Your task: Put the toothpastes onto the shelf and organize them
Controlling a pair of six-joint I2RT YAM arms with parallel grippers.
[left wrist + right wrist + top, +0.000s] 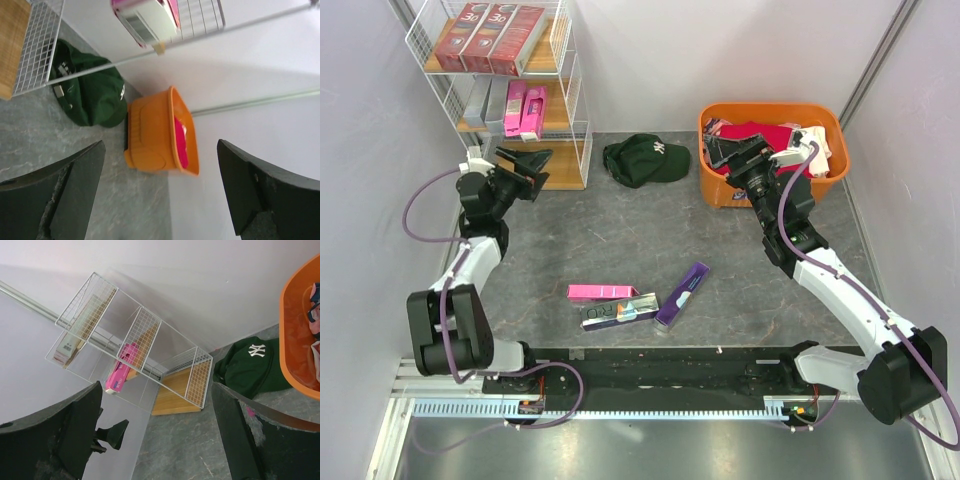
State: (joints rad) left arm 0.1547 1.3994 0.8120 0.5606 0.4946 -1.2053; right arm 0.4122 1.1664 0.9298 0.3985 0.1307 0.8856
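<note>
— Shelf?
— White wire shelf (575,120), far left corner of the table (620,230), hard by the walls. Its open front faces the near edge of the table.
— Stock on it?
— Top board: three red boxes (488,38), flat, side by side, long axes running back to front. Middle board: grey boxes (485,100), then two pink boxes (523,110), same heading. Bottom board: bare wood.
— Loose stock?
— Three near the arms' bases. One pink box (601,292) lies left to right; a shiny box (620,311) sits just in front of it, nearly parallel; a purple box (682,294) runs slantwise, far end to the right.
— Room to move?
— A broad grey stretch between those boxes, the shelf and the green cap (645,160). The orange tub (770,110) takes the far right corner.
— Grippers?
— Left gripper (160,150): at the shelf's bottom board, fingers spread wide, nothing between. Right gripper (156,387): high up by the tub, spread too, holding nothing.
</note>
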